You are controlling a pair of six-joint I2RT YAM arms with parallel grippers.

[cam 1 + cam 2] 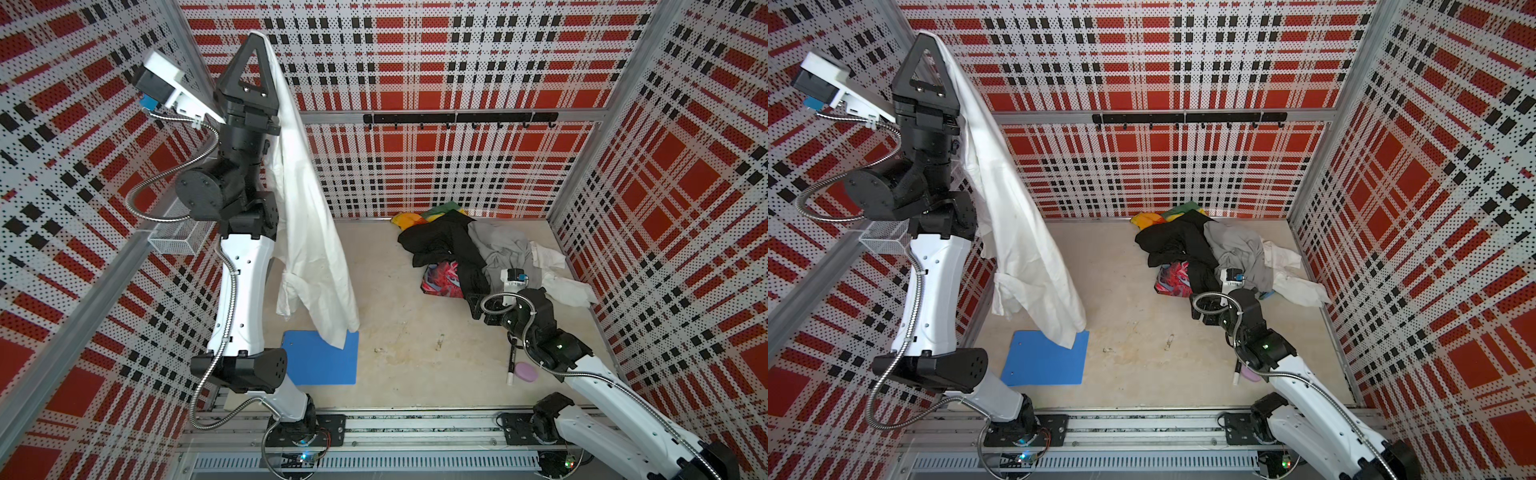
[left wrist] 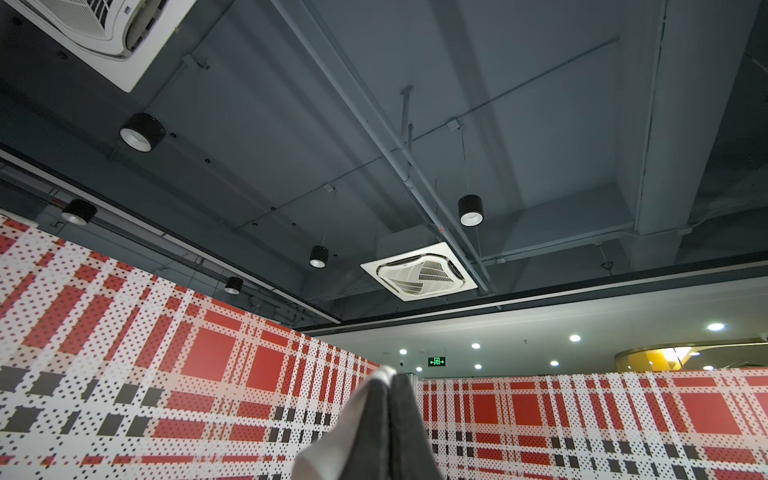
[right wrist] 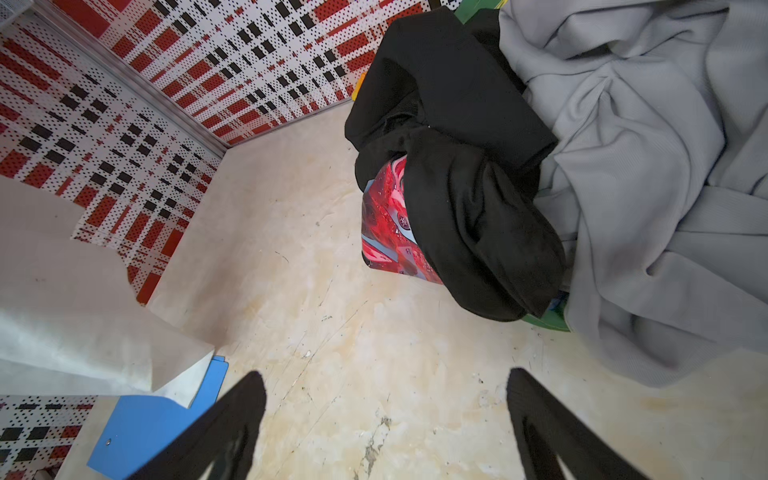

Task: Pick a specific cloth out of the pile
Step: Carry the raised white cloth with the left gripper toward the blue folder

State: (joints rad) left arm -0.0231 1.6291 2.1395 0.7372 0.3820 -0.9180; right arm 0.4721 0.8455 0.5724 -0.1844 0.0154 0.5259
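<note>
The cloth point(image 1: 309, 232) is held clear of the pile point(image 1: 440, 241), pinched at its upper end between the closed jaws of the left gripper point(image 1: 261, 37), which is raised high by the left wall. Its long axis hangs straight down from that grip, and the lower hem is seen over the far corner of the blue mat point(image 1: 320, 365); whether they touch cannot be told. The right gripper point(image 3: 385, 372) is spread wide and empty, low beside the pile, well apart from the cloth. Any set-down is judged to fall to the left arm.
</note>
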